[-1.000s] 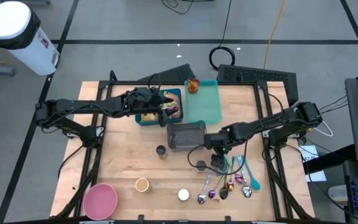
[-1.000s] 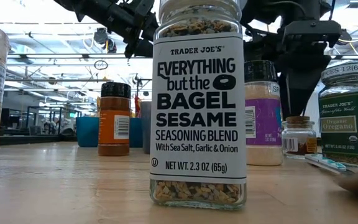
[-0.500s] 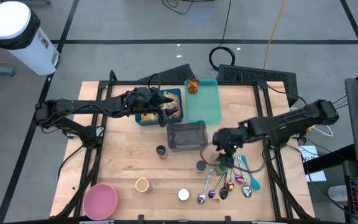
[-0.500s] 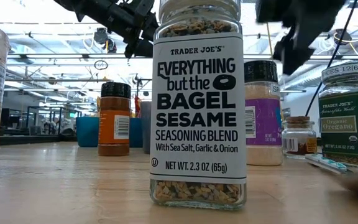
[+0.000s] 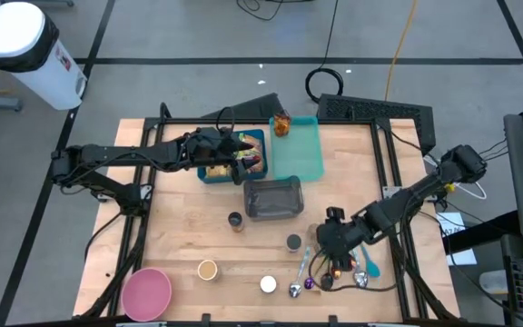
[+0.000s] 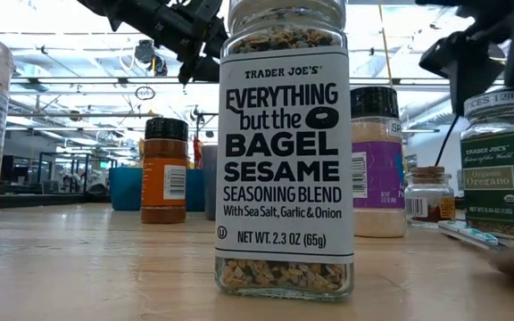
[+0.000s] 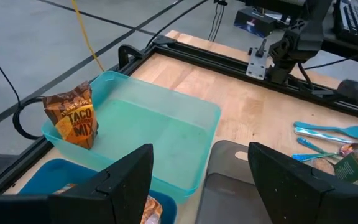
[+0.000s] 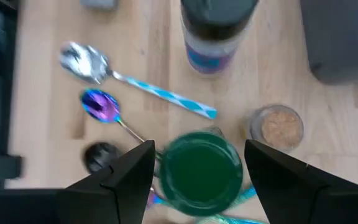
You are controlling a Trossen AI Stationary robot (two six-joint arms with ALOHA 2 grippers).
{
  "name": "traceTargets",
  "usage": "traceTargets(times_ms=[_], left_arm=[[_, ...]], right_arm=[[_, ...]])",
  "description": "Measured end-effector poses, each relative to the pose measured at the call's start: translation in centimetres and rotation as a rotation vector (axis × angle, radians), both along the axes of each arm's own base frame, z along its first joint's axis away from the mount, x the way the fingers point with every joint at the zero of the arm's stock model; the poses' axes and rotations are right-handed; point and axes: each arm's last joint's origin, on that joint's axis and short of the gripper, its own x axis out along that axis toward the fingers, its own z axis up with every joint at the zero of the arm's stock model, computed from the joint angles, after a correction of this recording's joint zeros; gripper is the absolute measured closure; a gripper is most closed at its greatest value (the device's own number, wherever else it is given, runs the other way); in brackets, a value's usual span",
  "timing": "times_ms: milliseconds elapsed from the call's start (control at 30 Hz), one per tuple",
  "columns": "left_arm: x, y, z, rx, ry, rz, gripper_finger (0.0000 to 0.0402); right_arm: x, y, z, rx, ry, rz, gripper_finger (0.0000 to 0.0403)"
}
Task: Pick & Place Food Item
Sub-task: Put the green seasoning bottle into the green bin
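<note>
A wooden table [image 5: 180,236] seen from above holds two dark robot arms and a scatter of containers and utensils. The left gripper [image 5: 241,153] hangs over a dark blue bin [image 5: 214,173] of packaged food near the far edge of the table; its wrist camera shows its two fingers [image 7: 124,177] spread wide with nothing between them. Just beside the blue bin sits a teal tray [image 5: 298,150], bare except for an orange taco mix packet [image 7: 73,119] standing in its far corner. In front of the tray lies a grey bin [image 5: 271,198]. The right gripper [image 5: 332,247] is low over the near right part of the table, among a row of spoons [image 5: 360,268] with blue and iridescent handles. Its wrist camera looks straight down between its parted fingers [image 8: 130,179] at the green lid of a spice jar [image 8: 202,173], which sits in the gap; whether the fingers touch it cannot be told. Near that jar are a small jar with a tan top [image 8: 278,126], a silver spoon [image 8: 83,56] and a purple-bowled spoon [image 8: 100,104]. A pink bowl [image 5: 145,292] rests at the near left corner. From table height, a Trader Joe's Everything but the Bagel seasoning jar [image 6: 284,152] fills the foreground.
</note>
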Motion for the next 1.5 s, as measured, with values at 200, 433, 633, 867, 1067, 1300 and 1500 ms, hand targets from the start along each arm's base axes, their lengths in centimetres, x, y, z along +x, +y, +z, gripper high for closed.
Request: traceTargets(times_ms=[200, 433, 633, 867, 1067, 1300, 1500], left_arm=[[0.0, 0.0, 0.0, -0.039, -0.011, 0.016, 0.0131], [0.0, 0.0, 0.0, -0.047, -0.013, 0.020, 0.0131], [0.0, 0.0, 0.0, -0.040, -0.011, 0.017, 0.0131], [0.0, 0.0, 0.0, -0.037, -0.014, 0.015, 0.0131], [-1.4, -0.2, 2.1, 0.065, -0.068, -0.014, 0.0131], [-6.6, -1.4, 6.0, 0.204, -0.103, -0.049, 0.0131], [-9.0, -1.7, 5.6, 0.282, -0.105, -0.058, 0.0131]], right_arm=[[0.2, 0.4, -1.3, -0.057, 0.051, 0.010, 0.0161], [0.1, 0.2, -1.6, -0.077, 0.082, 0.004, 0.0192], [-0.2, -0.2, -0.3, -0.056, 0.020, -0.009, 0.0210], [-0.7, -2.1, 3.0, -0.012, -0.181, -0.122, 0.0210], [-0.9, -8.2, 6.4, 0.058, -0.347, -0.342, 0.0210], [-0.3, -17.5, 7.9, 0.108, -0.380, -0.430, 0.0210], [1.0, -26.5, 10.4, -0.033, -0.372, -0.526, 0.0210]])
